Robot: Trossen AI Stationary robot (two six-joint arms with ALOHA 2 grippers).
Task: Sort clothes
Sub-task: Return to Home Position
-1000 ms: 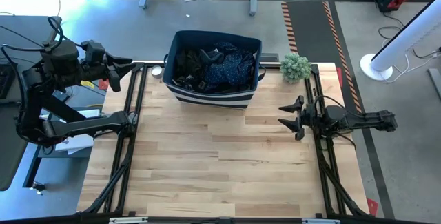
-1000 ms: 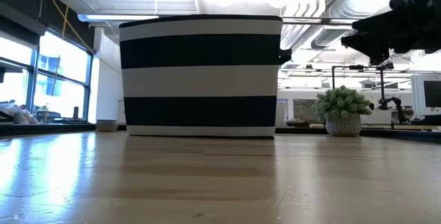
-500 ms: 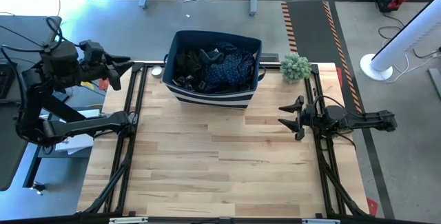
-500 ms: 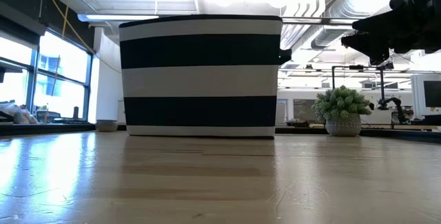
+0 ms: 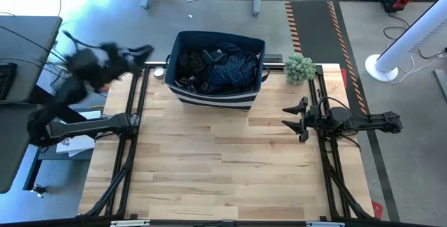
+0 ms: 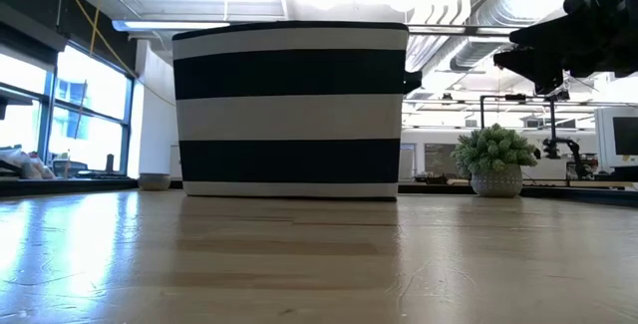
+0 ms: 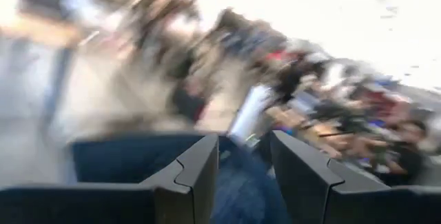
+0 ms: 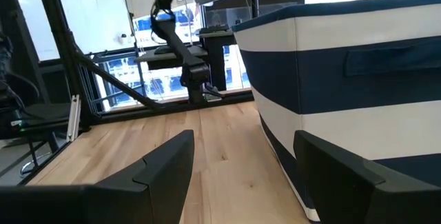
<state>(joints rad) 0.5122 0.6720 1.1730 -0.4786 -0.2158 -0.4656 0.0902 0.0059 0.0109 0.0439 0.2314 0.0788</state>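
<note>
Dark, hard fingers (image 7: 201,169) on the left arm stand apart with a gap between them. They hold nothing. That arm is up beside the back left corner of the worktop (image 5: 223,164), left of the bin (image 5: 216,100). The right arm's fingers (image 8: 172,160) are spread wide too, and nothing is in them. They sit low at the right edge of the worktop and point across it. The bin is near them but not touching.

The bin is a soft cloth box with square corners. Its sides have fat bands of navy and white. It stands upright at the back middle of the worktop, which is made of pale wood planks, smooth and a bit shiny.

The clothes (image 5: 218,70) are inside the bin in a crumpled heap. Black ones lie in the left part. A dark navy one with tiny light dots lies in the right part.

A small bushy green plant (image 5: 299,66) in a pale pot stands just right of the bin.
</note>
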